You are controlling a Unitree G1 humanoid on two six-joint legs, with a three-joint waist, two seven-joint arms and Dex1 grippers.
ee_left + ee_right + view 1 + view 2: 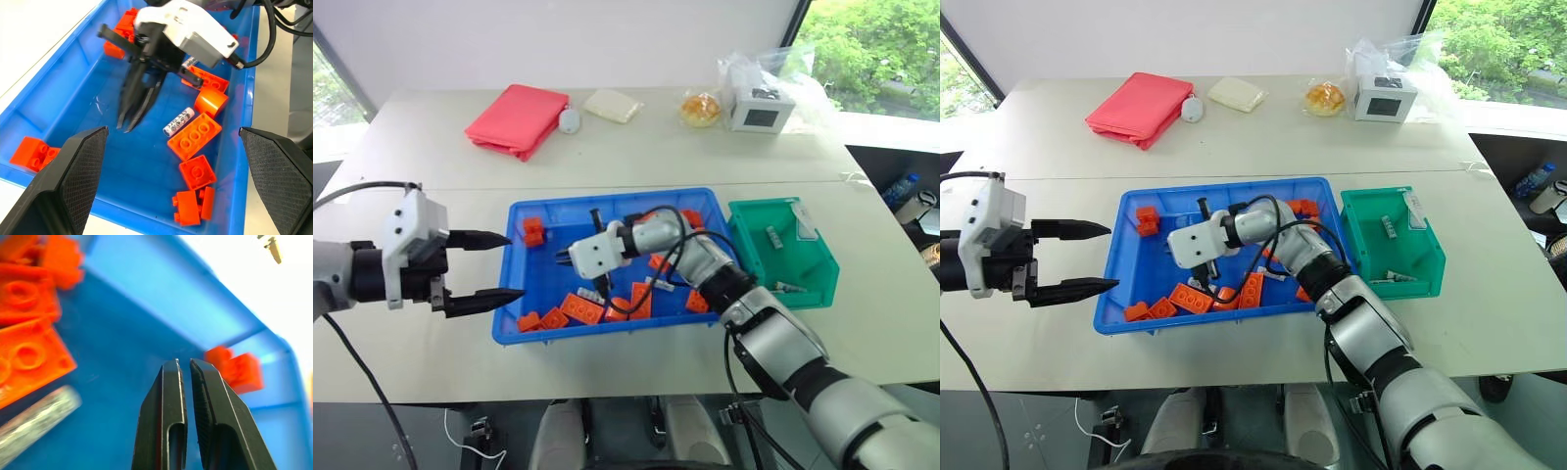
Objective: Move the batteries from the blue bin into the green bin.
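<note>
Two arms, right tool [128,123] pinched empty over blue bin [607,209], left tool [499,266] spread.

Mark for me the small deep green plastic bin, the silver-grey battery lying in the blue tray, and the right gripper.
Small deep green plastic bin [752,245]: left eye view, left wall.
Silver-grey battery [178,121]: left wrist view, mid-body.
Right gripper [126,125]: left wrist view, between its fingertips.
</note>
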